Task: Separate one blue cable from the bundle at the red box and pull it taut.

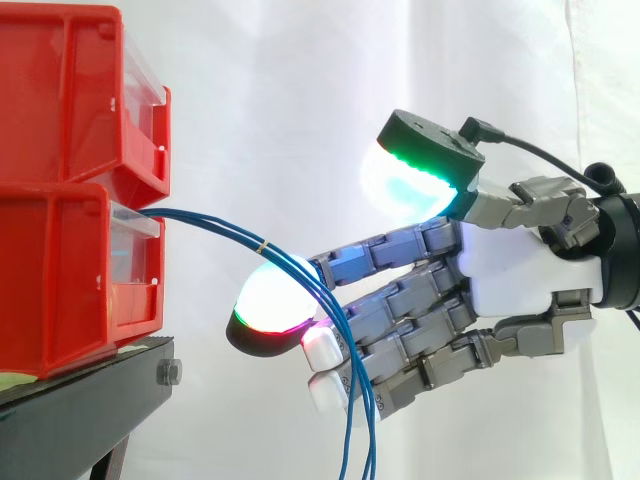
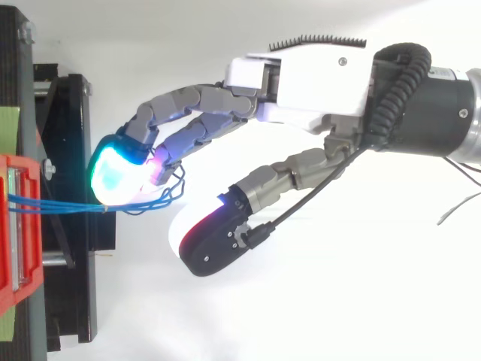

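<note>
stacked red plastic bins (image 1: 70,280) on black metal stand (image 1: 70,400). grey-white robot hand (image 1: 510,275) spread, thumb well apart, nothing pinched. bundle of thin blue cables (image 1: 215,224) leaves the lower bin, passes beside the fingers (image 1: 270,300), hangs slack. step looks like separating; next needs a pinch on one strand.

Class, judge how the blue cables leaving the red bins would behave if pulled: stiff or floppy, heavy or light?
Probably floppy: the blue cables sag from the lower red bin and hang down past the hand. Likely light, being thin. A small tie binds them, so pulling one may drag the others.
</note>
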`<state>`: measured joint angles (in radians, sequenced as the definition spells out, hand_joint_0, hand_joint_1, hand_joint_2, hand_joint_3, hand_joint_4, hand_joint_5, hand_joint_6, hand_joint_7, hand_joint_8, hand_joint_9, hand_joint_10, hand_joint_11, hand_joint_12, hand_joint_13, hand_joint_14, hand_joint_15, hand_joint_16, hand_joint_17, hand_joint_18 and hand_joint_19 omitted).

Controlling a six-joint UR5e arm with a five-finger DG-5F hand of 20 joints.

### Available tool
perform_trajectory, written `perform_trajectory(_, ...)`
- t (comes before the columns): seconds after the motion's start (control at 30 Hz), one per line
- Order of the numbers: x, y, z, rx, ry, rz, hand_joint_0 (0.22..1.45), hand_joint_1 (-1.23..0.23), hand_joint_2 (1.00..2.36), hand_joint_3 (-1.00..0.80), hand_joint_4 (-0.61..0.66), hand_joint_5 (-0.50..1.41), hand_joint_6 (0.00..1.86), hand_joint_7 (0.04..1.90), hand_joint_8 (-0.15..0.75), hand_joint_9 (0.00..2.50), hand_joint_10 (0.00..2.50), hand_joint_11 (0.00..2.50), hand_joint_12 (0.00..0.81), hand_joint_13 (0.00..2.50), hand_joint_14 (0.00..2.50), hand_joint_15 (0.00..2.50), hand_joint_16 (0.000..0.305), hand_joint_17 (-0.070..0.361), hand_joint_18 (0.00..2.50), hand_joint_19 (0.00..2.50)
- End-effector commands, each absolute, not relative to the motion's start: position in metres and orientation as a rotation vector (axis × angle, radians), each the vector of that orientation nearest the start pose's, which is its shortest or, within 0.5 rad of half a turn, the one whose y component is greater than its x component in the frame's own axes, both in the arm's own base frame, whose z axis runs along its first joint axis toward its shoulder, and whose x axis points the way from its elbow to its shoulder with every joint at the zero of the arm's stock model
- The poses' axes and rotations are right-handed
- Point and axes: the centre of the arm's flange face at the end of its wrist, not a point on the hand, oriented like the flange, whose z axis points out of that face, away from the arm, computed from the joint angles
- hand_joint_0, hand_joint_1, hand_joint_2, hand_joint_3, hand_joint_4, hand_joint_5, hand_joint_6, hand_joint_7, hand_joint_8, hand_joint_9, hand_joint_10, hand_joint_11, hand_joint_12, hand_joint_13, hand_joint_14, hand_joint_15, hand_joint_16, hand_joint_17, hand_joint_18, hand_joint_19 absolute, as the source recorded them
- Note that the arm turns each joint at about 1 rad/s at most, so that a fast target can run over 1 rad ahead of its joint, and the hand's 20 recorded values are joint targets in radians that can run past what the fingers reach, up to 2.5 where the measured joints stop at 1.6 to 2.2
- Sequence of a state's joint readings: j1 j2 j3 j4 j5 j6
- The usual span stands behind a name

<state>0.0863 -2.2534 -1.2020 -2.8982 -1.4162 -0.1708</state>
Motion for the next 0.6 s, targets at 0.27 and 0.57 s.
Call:
perform_trajectory(0.27, 0.751, -0.083, 0.253, 1.135, 1.297, 1.014, 0.53, -0.68, 1.0, -0.49, 0.15, -0.16, 0.5, 0.82, 0.238, 0.69, 0.02, 0.58, 0.286, 0.65, 0.02, 0.4, 0.034, 0.077, 0.41, 0.5)
perform_trajectory(0.57, 0.762, -0.073, 0.238, 1.117, 1.308, 1.038, 0.56, -0.69, 1.0, -0.47, 0.16, -0.15, 0.5, 0.86, 0.235, 0.7, 0.02, 0.59, 0.283, 0.66, 0.02, 0.43, 0.033, 0.075, 0.43, 0.52)
